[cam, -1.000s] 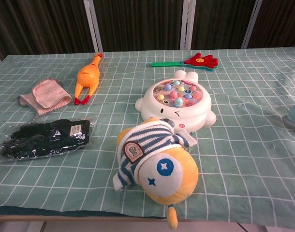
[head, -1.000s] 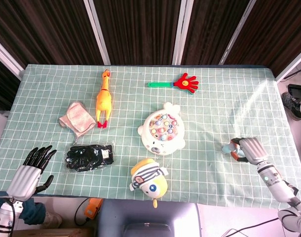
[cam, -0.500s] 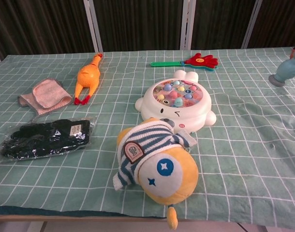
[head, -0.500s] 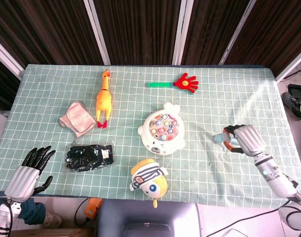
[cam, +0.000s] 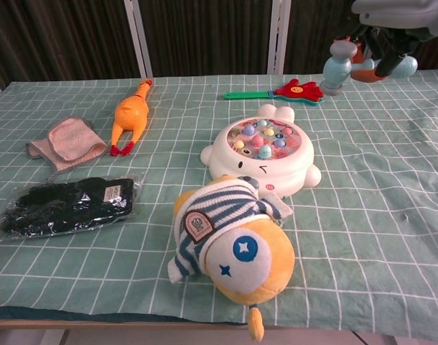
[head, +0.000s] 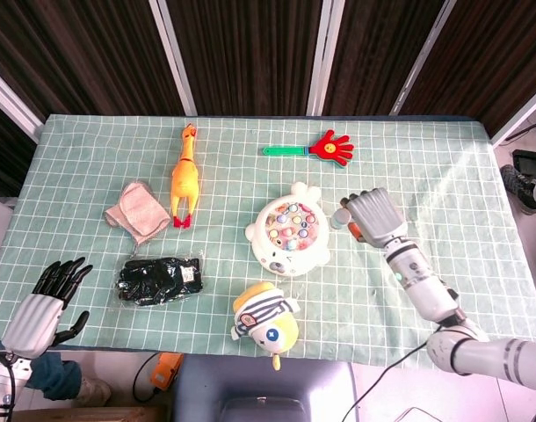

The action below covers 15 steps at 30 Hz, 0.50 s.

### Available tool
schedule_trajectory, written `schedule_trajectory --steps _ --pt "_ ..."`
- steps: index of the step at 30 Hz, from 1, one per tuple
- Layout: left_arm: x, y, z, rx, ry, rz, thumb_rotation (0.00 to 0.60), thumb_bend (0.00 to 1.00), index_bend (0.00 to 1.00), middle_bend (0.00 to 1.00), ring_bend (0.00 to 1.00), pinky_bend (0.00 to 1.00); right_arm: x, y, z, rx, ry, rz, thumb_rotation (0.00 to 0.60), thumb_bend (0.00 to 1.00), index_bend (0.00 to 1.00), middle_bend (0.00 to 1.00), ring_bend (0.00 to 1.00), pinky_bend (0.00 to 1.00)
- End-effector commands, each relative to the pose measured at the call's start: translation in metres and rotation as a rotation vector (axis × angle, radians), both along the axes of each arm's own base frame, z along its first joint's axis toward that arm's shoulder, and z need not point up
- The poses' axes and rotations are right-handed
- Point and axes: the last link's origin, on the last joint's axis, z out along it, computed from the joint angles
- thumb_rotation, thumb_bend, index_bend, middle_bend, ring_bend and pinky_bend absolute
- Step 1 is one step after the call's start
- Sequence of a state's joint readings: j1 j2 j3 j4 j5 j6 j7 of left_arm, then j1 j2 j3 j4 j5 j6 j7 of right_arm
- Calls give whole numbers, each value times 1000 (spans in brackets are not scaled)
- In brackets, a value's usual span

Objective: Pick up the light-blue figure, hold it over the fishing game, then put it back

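Observation:
My right hand [head: 376,215] grips the light-blue figure [cam: 341,69] in the air, just right of the white fishing game [head: 290,233]. In the head view only the figure's end [head: 340,215] pokes out left of the hand, beside the game's right rim. The chest view shows the figure hanging high under my right hand [cam: 395,14], up and to the right of the fishing game [cam: 264,148]. My left hand [head: 50,299] hangs off the table's front left corner, fingers apart, holding nothing.
A yellow rubber chicken [head: 184,174], a pink cloth [head: 138,211] and black gloves [head: 161,279] lie on the left. A striped plush toy [head: 266,323] sits in front of the game. A red hand clapper [head: 316,148] lies behind it.
My right hand has carried the figure up off the table at the right and leftward, to just beside the fishing game. The left hand has barely moved.

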State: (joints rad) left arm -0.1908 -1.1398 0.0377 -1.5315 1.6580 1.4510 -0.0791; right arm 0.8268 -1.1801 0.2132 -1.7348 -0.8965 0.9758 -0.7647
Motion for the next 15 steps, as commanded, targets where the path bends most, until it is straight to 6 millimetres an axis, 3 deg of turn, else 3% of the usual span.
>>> schedule_trajectory --steps 1,9,15 --pt "-1 0 1 -1 0 4 600 392 0 0 0 0 69 -3 -42 46 33 7 600 636 1000 655 705 724" --pt "-3 -1 4 -10 -6 8 600 393 0 0 0 0 82 -3 -82 87 77 -33 600 633 1000 655 705 723" --pt "-3 -1 6 -2 -14 9 600 393 0 0 0 0 85 -4 -93 93 93 -42 600 631 1000 655 705 723"
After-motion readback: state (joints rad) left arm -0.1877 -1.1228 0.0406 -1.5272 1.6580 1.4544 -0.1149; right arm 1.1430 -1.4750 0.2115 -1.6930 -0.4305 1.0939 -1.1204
